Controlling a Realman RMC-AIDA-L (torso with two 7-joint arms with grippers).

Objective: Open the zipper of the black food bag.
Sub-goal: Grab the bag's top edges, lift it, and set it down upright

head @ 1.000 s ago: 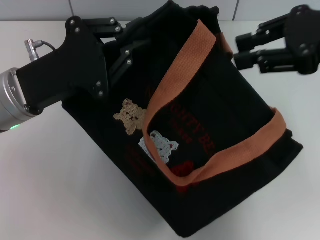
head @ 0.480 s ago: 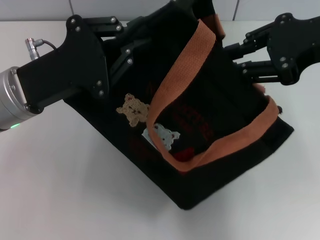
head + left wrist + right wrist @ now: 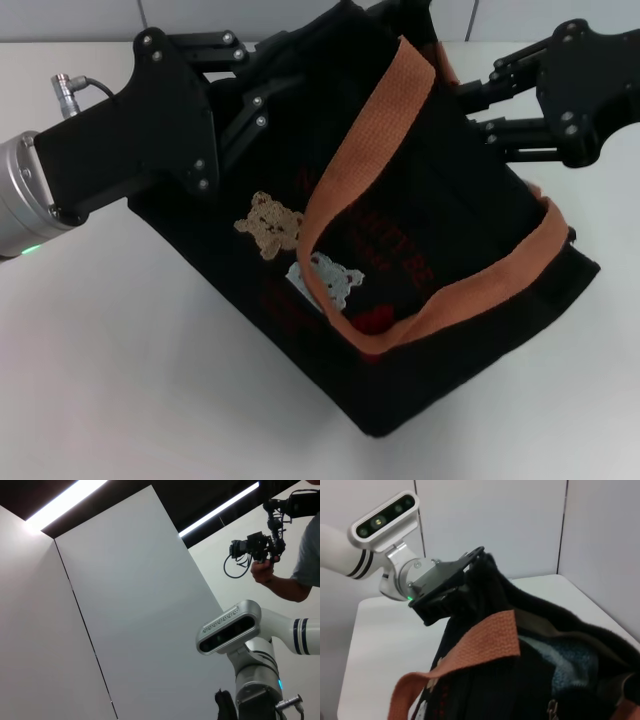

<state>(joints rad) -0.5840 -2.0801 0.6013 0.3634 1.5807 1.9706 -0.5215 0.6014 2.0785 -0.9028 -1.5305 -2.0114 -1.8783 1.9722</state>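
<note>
Clenched on the far upper corner of the black food bag (image 3: 400, 240), the jaws of the left gripper (image 3: 262, 75) hold it tilted over the white worktop (image 3: 120, 380). On the opposite side the right gripper (image 3: 478, 100) has its fingers (image 3: 505, 130) against the bag's top edge, and whether those jaws grip anything I cannot tell. Orange-brown handles (image 3: 365, 150) drape across the front panel above two bear patches (image 3: 268, 224), and the right wrist view shows the bag's mouth gaping with greyish lining (image 3: 570, 665) and a small silver zipper (image 3: 551, 709) pull.

Black food bag (image 3: 420, 250) tilted, mouth gaping, greyish lining showing, orange-brown handles.
</note>
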